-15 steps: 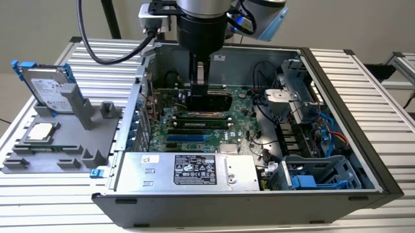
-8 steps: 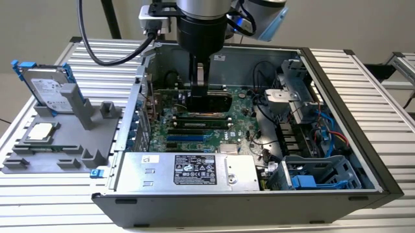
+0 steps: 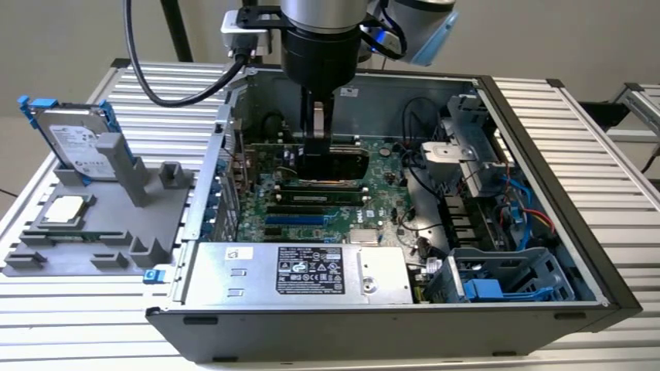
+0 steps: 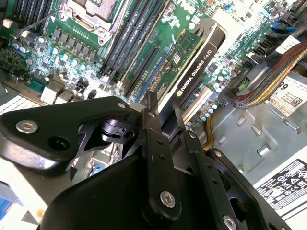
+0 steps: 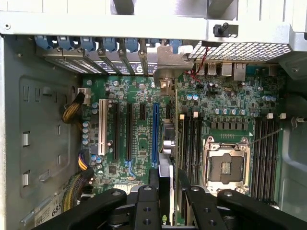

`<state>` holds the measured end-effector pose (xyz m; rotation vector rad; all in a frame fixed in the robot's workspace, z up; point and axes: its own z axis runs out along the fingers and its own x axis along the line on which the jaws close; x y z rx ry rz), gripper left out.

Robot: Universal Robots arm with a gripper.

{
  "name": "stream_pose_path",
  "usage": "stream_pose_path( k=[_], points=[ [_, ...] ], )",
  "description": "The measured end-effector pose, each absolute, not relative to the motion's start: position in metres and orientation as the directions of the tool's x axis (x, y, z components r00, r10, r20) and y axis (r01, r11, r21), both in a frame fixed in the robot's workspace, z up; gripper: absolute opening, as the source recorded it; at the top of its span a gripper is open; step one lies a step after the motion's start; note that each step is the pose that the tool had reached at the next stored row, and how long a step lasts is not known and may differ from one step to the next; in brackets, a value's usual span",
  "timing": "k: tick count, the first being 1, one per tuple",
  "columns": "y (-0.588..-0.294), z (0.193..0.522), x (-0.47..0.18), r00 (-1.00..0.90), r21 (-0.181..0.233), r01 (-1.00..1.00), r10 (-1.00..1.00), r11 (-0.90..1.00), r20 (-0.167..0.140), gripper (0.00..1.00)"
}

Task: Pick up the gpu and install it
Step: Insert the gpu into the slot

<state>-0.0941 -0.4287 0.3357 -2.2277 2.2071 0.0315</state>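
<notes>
At the exterior view's left a grey holder (image 3: 103, 247) carries an upright hard drive (image 3: 74, 139) with blue trim and a printed white label, and a square silver CPU (image 3: 64, 209) lying flat below it. To its right stands the open computer case (image 3: 536, 100), its power supply (image 3: 299, 274) bearing a large label of dense print and marks. Near the middle of the case the gripper (image 3: 326, 147) reaches straight down, closed on the gpu (image 3: 341, 166), which hangs on edge just above the green motherboard (image 3: 309, 209), by the expansion slots; whether its lower edge touches a slot I cannot tell. In the second wrist view the fingers (image 4: 156, 143) pinch the card's upper edge, and the gpu (image 4: 196, 57) runs away from them, black shroud to one side and green board to the other, with white lettering along the shroud's rim. In the first wrist view the card sits between the long blue slot (image 5: 155, 134) and the empty CPU socket (image 5: 225, 167). By its look the card is light and stiff but fragile: the bare board and its edge contacts should not be squeezed or scraped, so the shroud's long top edge near the middle is the sound place to hold it, keeping it from tipping. Further right a drive cage (image 3: 495, 278) with blue clips fills the case's corner
</notes>
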Motion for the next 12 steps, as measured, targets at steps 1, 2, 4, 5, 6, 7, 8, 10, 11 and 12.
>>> stream_pose_path(
  k=[1,2,4,5,6,7,8,10,11,12],
  points=[
    [-0.4287,0.3357,-0.094,0.009,0.01,-1.0,-1.0,-0.009,-0.018,0.0],
    [-0.4286,0.3356,-0.094,0.009,0.01,-1.0,-1.0,-0.009,-0.018,0.0],
    [-0.4287,0.3356,-0.094,0.009,0.01,-1.0,-1.0,-0.009,-0.018,0.0],
    [-0.4287,0.3356,-0.094,0.009,0.01,-1.0,-1.0,-0.009,-0.018,0.0],
    [-0.4287,0.3356,-0.094,0.009,0.01,-1.0,-1.0,-0.009,-0.018,0.0],
    [-0.4286,0.3356,-0.094,0.009,0.01,-1.0,-1.0,-0.009,-0.018,0.0],
    [-0.4287,0.3355,-0.094,0.009,0.01,-1.0,-1.0,-0.009,-0.018,0.0],
    [-0.4286,0.3354,-0.094,0.009,0.01,-1.0,-1.0,-0.009,-0.018,0.0],
    [-0.4287,0.3354,-0.094,0.009,0.01,-1.0,-1.0,-0.009,-0.018,0.0],
    [-0.4286,0.3354,-0.094,0.009,0.01,-1.0,-1.0,-0.009,-0.018,0.0]
  ],
)
